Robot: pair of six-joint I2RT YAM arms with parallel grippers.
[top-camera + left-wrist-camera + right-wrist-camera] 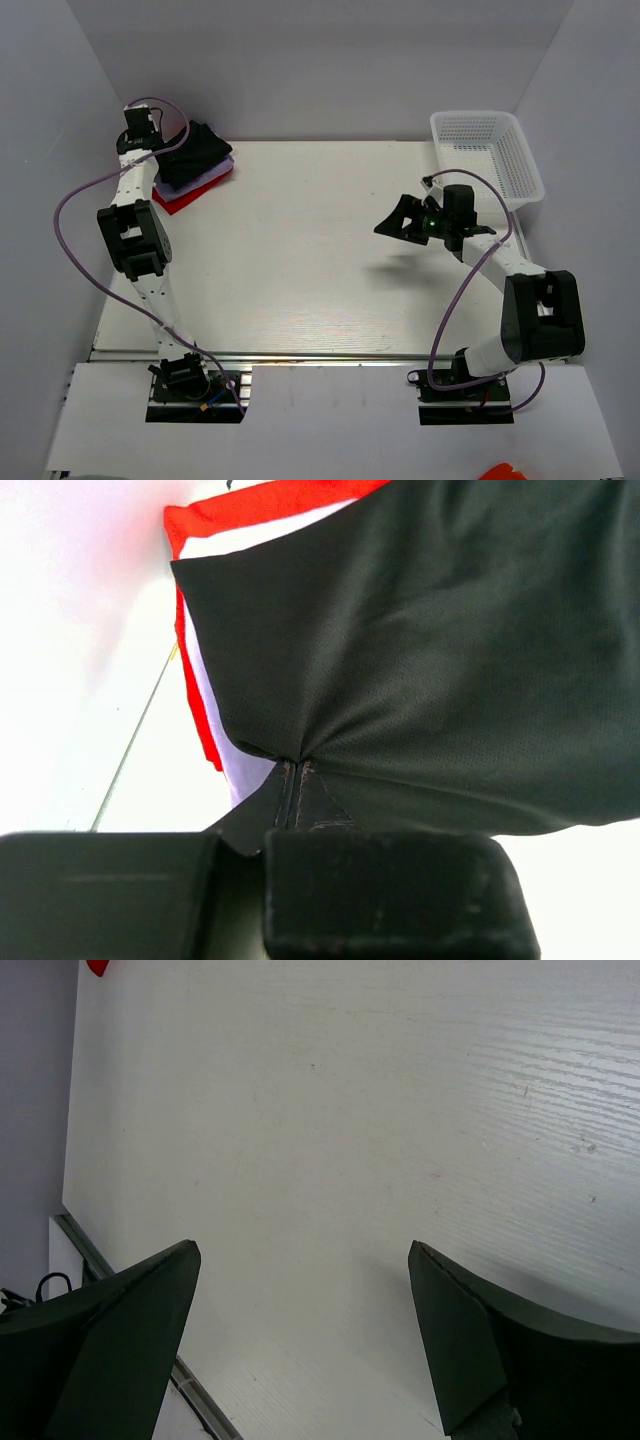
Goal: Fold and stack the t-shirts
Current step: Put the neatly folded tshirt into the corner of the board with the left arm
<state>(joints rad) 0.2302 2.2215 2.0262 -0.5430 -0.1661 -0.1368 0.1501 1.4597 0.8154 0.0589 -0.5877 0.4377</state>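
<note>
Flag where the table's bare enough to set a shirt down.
Bare: the wide middle of the table, between the shirt stack far left and the basket far right. Crowded: the far-left corner, where the left gripper pinches the black shirt; the open right gripper hovers right of centre.

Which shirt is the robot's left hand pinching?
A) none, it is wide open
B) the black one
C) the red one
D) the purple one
B: in the left wrist view the left gripper is shut on the edge of the black t-shirt, which lies on top of the red t-shirt.
</note>
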